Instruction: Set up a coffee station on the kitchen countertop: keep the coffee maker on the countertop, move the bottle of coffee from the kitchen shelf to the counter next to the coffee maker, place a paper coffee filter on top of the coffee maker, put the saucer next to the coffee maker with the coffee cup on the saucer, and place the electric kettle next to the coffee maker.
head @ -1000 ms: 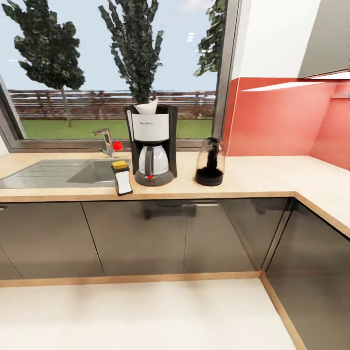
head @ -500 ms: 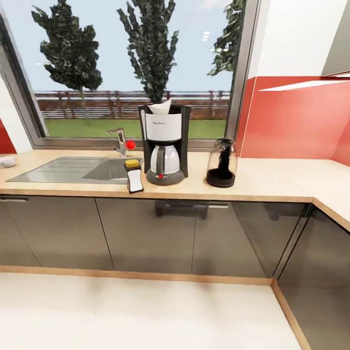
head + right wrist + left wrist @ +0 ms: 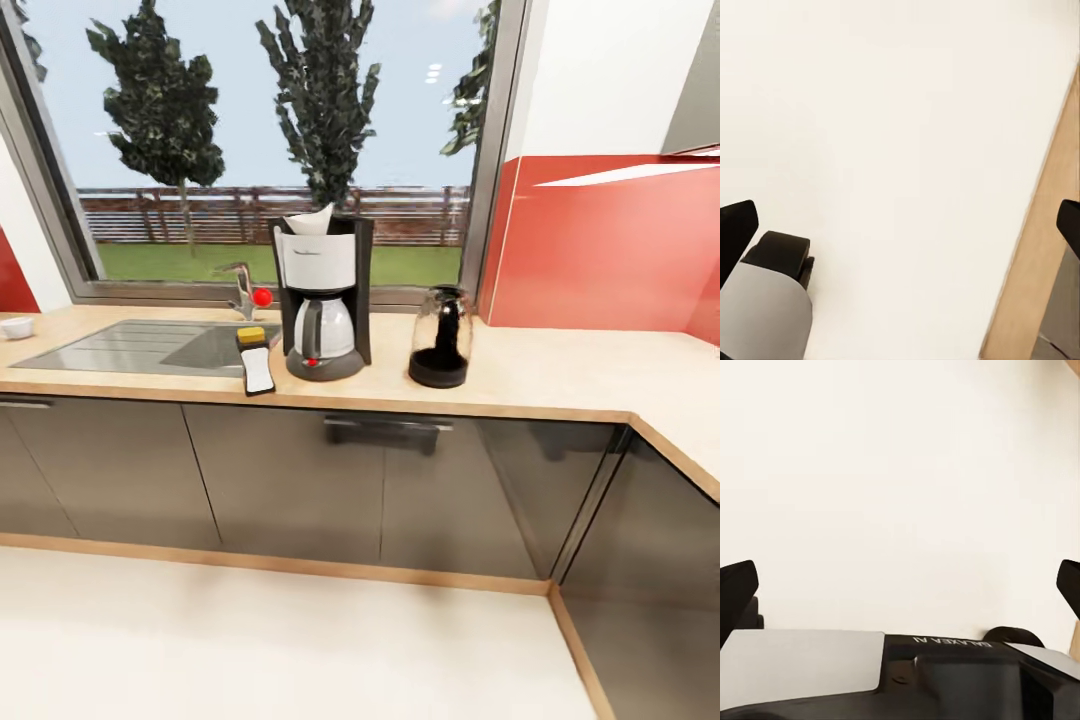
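Here the kitchen countertop (image 3: pixel 540 385) runs under a wide window, with the coffee maker (image 3: pixel 321 296) standing upright near its middle, just right of the grey sink (image 3: pixel 120 346). A paper coffee filter (image 3: pixel 311 220) sits on top of the machine, its pointed edge sticking up. The bottle of coffee (image 3: pixel 254 360) stands upright just left of the coffee maker's base, yellow lid on top, white label facing the front. The electric kettle (image 3: pixel 440 337) stands upright to the right of the machine, near it but apart. At the far left edge of the worktop a small white dish-like thing (image 3: pixel 16 327) rests; whether it is cup or saucer I cannot tell. Both wrist cameras look down at pale floor: the left gripper (image 3: pixel 900 585) and the right gripper (image 3: pixel 900 221) each have their dark fingertips spread wide at the frame edges, released and grasping nothing.
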Controlling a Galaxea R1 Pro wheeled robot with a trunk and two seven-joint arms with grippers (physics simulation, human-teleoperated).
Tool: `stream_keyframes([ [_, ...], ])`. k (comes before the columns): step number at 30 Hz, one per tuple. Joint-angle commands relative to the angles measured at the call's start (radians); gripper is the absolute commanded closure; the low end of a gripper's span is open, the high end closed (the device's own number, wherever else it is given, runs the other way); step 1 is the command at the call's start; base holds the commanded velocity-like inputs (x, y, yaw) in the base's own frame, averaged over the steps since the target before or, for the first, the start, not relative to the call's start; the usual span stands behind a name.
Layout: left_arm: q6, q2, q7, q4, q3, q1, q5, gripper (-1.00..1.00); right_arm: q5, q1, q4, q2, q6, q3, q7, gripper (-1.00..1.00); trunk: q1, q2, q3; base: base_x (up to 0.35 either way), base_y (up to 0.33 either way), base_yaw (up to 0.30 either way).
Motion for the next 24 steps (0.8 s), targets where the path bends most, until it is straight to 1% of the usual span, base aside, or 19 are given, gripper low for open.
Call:
stream_keyframes([
  [1, -0.007, 0.0, -0.002, 0.001, -0.008, -0.001, 0.005, -1.0, 0.008, -0.001, 0.001, -0.002, -0.003, -0.008, -0.001, -1.0, 0.0, 0.0, -0.001, 0.0, -0.252, 0.001],
  [5, -0.007, 0.0, -0.001, 0.001, -0.008, -0.001, 0.005, -1.0, 0.008, -0.001, 0.001, -0.003, -0.003, -0.008, 0.001, -1.0, 0.0, 0.0, -0.001, 0.0, -0.143, 0.001],
  [8, -0.007, 0.001, -0.002, 0.0, -0.005, -0.001, 0.005, -1.0, 0.005, -0.001, 0.0, -0.002, -0.002, -0.011, 0.002, -1.0, 0.0, 0.0, -0.001, 0.0, -0.031, 0.0],
  [9, -0.007, 0.001, -0.002, 0.0, 0.001, -0.001, 0.005, -1.0, 0.003, -0.001, 0.0, -0.002, -0.002, -0.012, 0.003, -1.0, 0.0, 0.0, -0.001, 0.0, -0.009, 0.0],
  [12, -0.007, 0.002, -0.001, 0.0, 0.006, -0.001, 0.005, -1.0, 0.002, -0.001, 0.001, -0.001, -0.002, -0.013, 0.003, -1.0, 0.0, 0.0, -0.001, 0.0, -0.007, 0.0],
  [14, -0.007, 0.002, -0.001, 0.0, 0.015, -0.001, 0.005, -1.0, 0.001, -0.004, 0.001, 0.001, -0.003, -0.014, 0.003, -1.0, 0.0, 0.0, -0.001, 0.0, -0.003, 0.0],
  [15, -0.007, 0.002, -0.001, 0.0, 0.032, -0.001, 0.005, -1.0, -0.001, -0.01, 0.002, 0.002, -0.004, -0.014, 0.003, -1.0, 0.0, 0.0, -0.001, 0.0, 0.0, 0.0],
  [17, -0.008, 0.003, -0.001, 0.0, 0.043, -0.001, 0.005, -1.0, -0.001, -0.016, 0.002, 0.003, -0.005, -0.015, 0.004, -1.0, 0.0, 0.0, -0.001, 0.0, 0.0, 0.0],
  [18, -0.01, 0.006, 0.068, -0.001, 0.077, -0.001, 0.006, -1.0, 0.001, -0.138, 0.001, 0.064, -0.005, -0.014, 0.043, -1.0, 0.0, 0.0, -0.001, 0.0, 0.0, 0.0],
  [19, -0.01, 0.006, 0.09, -0.001, 0.079, -0.001, 0.005, -1.0, 0.002, -0.165, 0.001, 0.076, -0.003, -0.014, 0.084, -1.0, 0.0, 0.0, -0.001, 0.0, 0.0, 0.0],
  [20, -0.011, 0.006, 0.105, -0.001, 0.087, -0.001, 0.006, -1.0, 0.003, -0.191, 0.001, 0.086, -0.002, -0.013, 0.14, -1.0, 0.0, 0.0, -0.001, 0.0, 0.0, 0.0],
  [22, -0.011, 0.007, 0.114, -0.001, 0.1, -0.001, 0.006, -1.0, 0.004, -0.218, 0.001, 0.092, -0.001, -0.013, 0.209, -1.0, 0.0, 0.0, -0.001, 0.0, 0.0, 0.0],
  [23, -0.011, 0.008, 0.12, -0.001, 0.114, -0.001, 0.006, -1.0, 0.005, -0.245, 0.0, 0.097, 0.002, -0.012, 0.289, -1.0, 0.0, 0.0, -0.001, 0.0, 0.0, 0.0],
  [24, -0.011, 0.009, 0.122, -0.001, 0.12, -0.001, 0.006, -1.0, 0.005, -0.258, 0.0, 0.098, 0.005, -0.012, 0.332, -1.0, 0.0, 0.0, -0.001, 0.0, 0.0, 0.0],
])
